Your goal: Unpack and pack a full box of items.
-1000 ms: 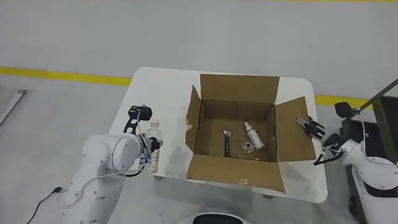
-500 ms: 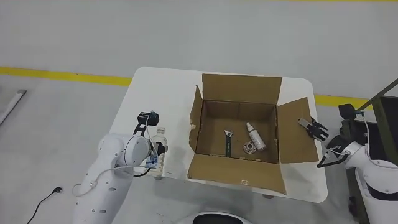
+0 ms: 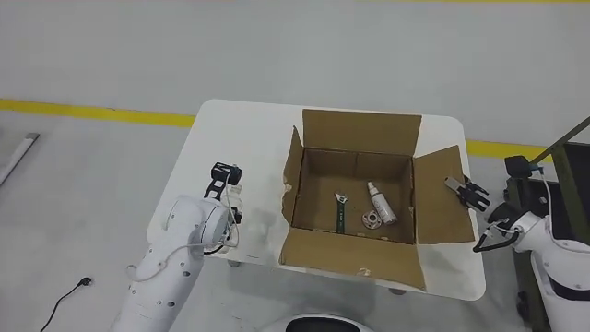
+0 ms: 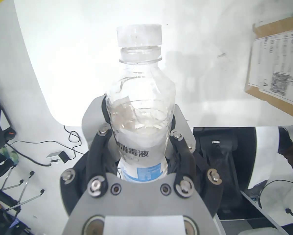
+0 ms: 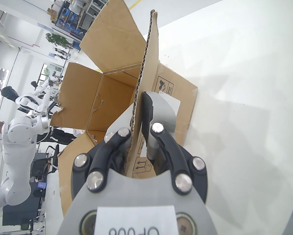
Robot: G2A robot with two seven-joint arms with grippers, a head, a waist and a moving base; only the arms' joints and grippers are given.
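Observation:
An open cardboard box (image 3: 350, 249) sits mid-table with its flaps spread. Inside lie a wrench (image 3: 340, 212), a small white spray bottle (image 3: 379, 201) and a round metal part (image 3: 369, 219). My left gripper (image 4: 139, 116) is shut on a clear plastic bottle (image 4: 140, 94) with a white cap, held over the table's left front part, left of the box (image 4: 273, 74). In the top view that left gripper (image 3: 230, 205) is a short way from the box's left flap. My right gripper (image 5: 139, 113) is shut on the box's right flap (image 5: 148, 57), one finger on each side; in the top view it (image 3: 461, 190) sits at that flap's outer edge.
The white table (image 3: 240, 129) has bare room behind and to the left of the box. Its front-left rounded edge (image 4: 38, 74) lies close under the bottle. Cables and stands lie on the floor (image 4: 26, 162) beyond that edge.
My left arm has carried the bottle to the right, closer to the box. The right gripper and the box have shifted slightly to the right.

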